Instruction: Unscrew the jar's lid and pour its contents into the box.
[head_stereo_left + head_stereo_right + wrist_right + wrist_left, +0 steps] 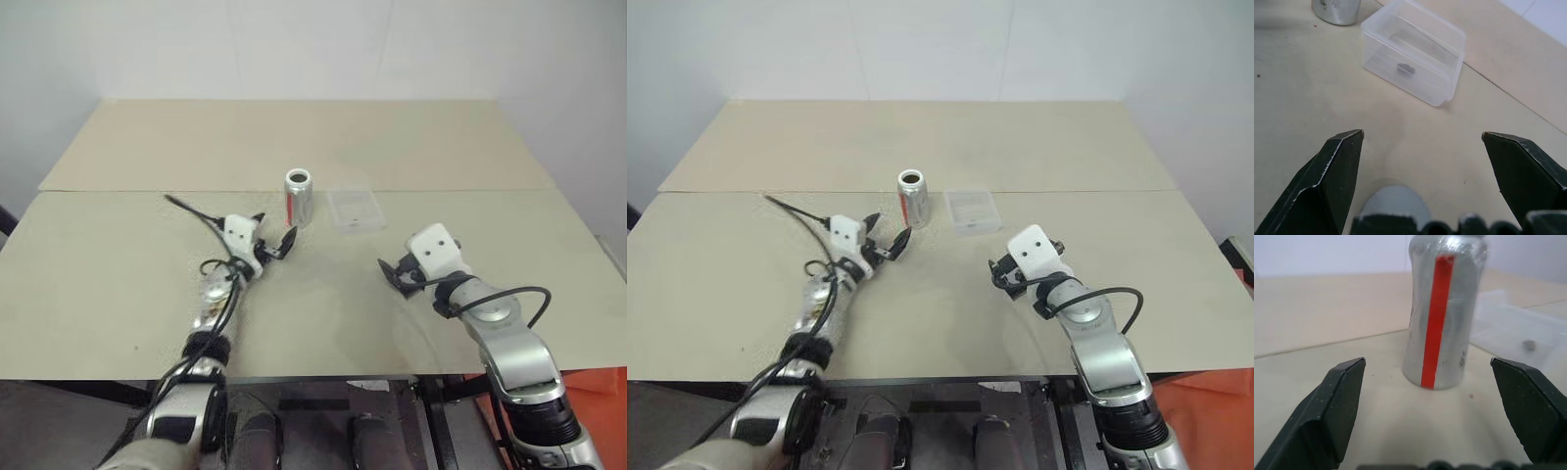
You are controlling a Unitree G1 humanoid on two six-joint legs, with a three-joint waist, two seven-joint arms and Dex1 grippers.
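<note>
- The jar [298,197] is standing upright near the middle of the table [118,284], its red label band facing me and its mouth showing open and dark at the top.
- The box [354,210] is sitting just to the right of the jar, close by but not touching it, with a small dark object [1405,68] lying on its clear floor.
- What that small object is, I am not managing to make out.
- A rounded grey shape [1396,205] is lying on the table just under my right gripper, possibly the lid, though my own fingers are cutting it off and I cannot tell for certain.
- In my left wrist view the jar's top is running out of the picture, so its rim is cut off there.
- My left gripper [271,238] is hovering just near and left of the jar, its fingers [1334,406] spread wide with the jar standing beyond them, untouched; it is holding nothing.
- My right gripper [394,271] is hovering near and right of the box, well apart from it, fingers [1327,181] also spread wide and empty.
- A black cable [191,209] is trailing along my left arm over the table.
</note>
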